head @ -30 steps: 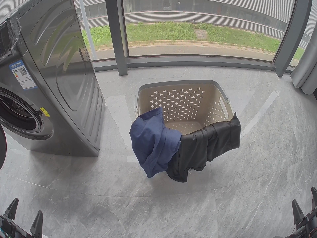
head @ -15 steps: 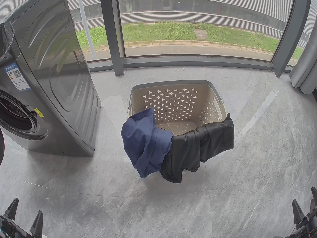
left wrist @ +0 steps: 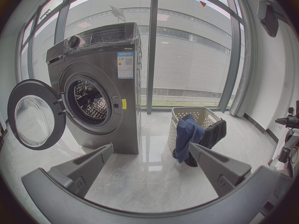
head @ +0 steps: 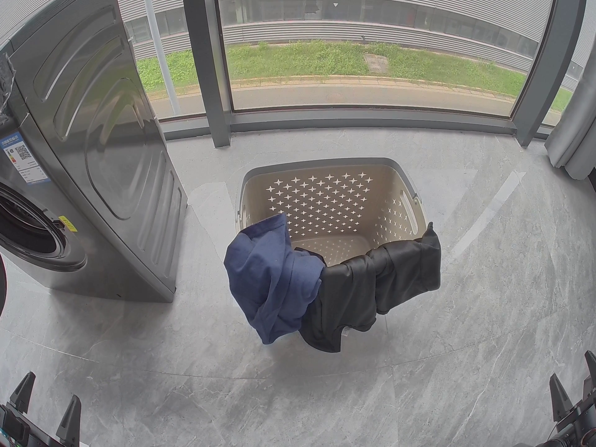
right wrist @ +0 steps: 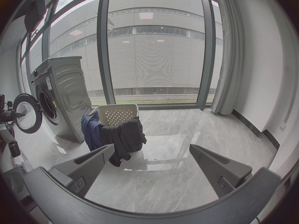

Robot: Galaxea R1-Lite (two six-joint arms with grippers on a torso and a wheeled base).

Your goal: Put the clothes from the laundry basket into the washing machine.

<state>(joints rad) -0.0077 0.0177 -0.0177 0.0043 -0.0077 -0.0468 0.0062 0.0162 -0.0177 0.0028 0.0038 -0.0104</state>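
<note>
Floor [head: 434,374]: glossy grey stone-pattern tile, with the laundry basket [head: 323,197] standing directly on it. Beyond the basket runs a full-height window wall [head: 372,45] with dark frames; a pale curtain [head: 577,138] hangs beyond the basket to its right. The washing machine [head: 99,144], grey, stands near the basket on its left, its round door [left wrist: 35,114] swung wide open and the drum visible. Basket: beige plastic, star-shaped perforations, grey rim, upright. Two garments hang over its near rim: a blue garment [head: 270,277] at the left corner and a black garment [head: 372,277] to its right, the two overlapping, both trailing down the outside wall. Left gripper [left wrist: 150,146] and right gripper [right wrist: 151,147] sit well short of the basket on its near side, fingers spread apart, nothing held
</note>
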